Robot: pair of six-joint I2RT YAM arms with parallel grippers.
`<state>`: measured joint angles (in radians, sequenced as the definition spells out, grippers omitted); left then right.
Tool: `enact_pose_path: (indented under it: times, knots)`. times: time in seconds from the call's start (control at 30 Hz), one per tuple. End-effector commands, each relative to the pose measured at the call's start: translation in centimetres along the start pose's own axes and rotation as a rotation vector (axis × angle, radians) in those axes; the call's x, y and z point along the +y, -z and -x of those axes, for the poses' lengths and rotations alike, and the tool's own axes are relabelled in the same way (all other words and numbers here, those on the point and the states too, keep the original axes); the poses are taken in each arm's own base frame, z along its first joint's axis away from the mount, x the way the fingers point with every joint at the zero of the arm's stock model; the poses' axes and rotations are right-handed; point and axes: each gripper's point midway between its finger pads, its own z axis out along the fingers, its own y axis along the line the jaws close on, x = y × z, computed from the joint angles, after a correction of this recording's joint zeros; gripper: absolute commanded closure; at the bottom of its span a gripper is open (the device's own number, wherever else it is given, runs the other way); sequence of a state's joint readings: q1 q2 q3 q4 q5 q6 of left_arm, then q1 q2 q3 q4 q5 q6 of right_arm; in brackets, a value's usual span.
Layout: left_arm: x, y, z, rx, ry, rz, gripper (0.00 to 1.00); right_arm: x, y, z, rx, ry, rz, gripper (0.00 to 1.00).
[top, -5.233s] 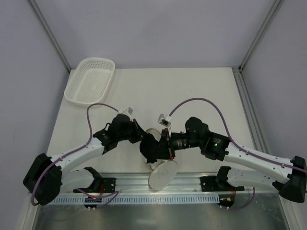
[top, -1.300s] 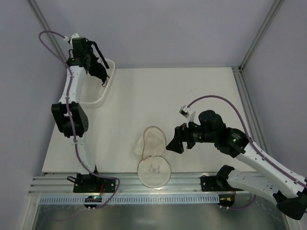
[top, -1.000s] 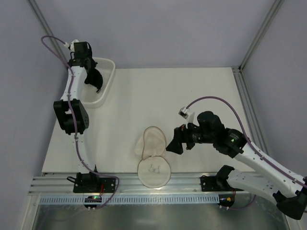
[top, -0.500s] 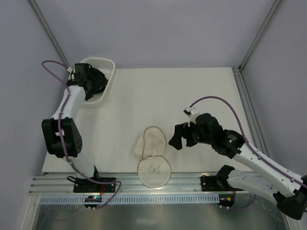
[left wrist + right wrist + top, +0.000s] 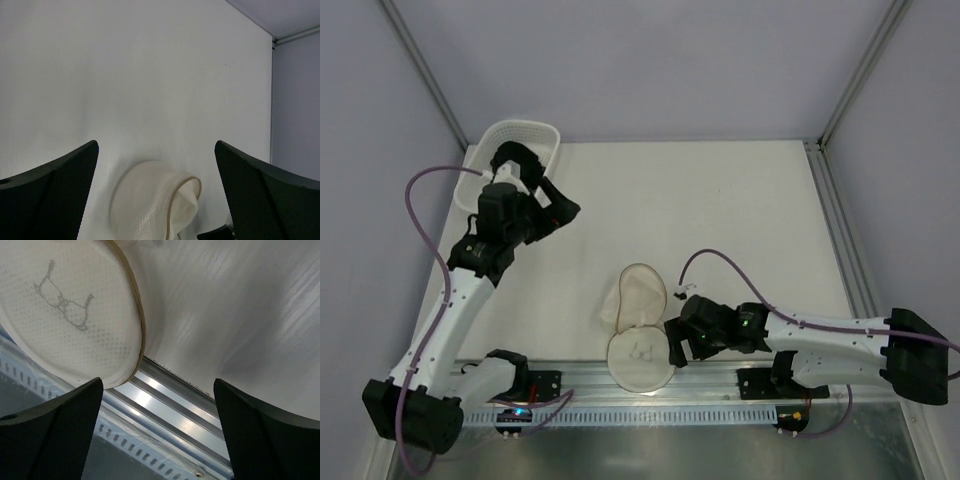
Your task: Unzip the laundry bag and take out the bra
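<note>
The white basket [image 5: 542,135] sits behind and to the left of the left gripper [image 5: 156,146], whose fingers are spread wide with nothing between them. The bra is visible inside the basket, though the left arm covers part of it. If a strap trails over the rim, I judge this arm could snag it.

The laundry bag [image 5: 640,295] lies unzipped, nearer to me than the left gripper and to its right. It is opened into two discs on the table [image 5: 740,200].

Its lower half [image 5: 65,315] juts over the metal rail [image 5: 165,410], just left of the right gripper [image 5: 158,385]. That gripper is also spread and empty. The main risk, as I judge it, is here: a sideways brush from those fingers could tip the overhanging disc and slide the whole bag off the near edge.
</note>
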<state>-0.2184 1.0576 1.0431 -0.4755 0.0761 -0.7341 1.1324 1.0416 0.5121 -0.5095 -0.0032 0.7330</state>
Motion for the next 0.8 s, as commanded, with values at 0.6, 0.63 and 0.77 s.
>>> enact_pose_path:
  times: [0.6, 0.63, 0.77]
  knots:
    - [-1.1, 6.1, -4.9, 0.072, -0.019, -0.170, 0.01, 7.3, -1.1, 1.5, -0.032, -0.013, 0.012, 0.96]
    - [-1.2, 6.3, -4.9, 0.071, -0.021, -0.173, 0.00, 7.7, -0.3, 1.3, -0.023, -0.007, 0.037, 0.96]
    - [-1.6, 7.0, -4.7, 0.066, -0.022, -0.193, 0.01, 7.9, 3.9, 2.9, -0.095, 0.021, 0.068, 0.96]
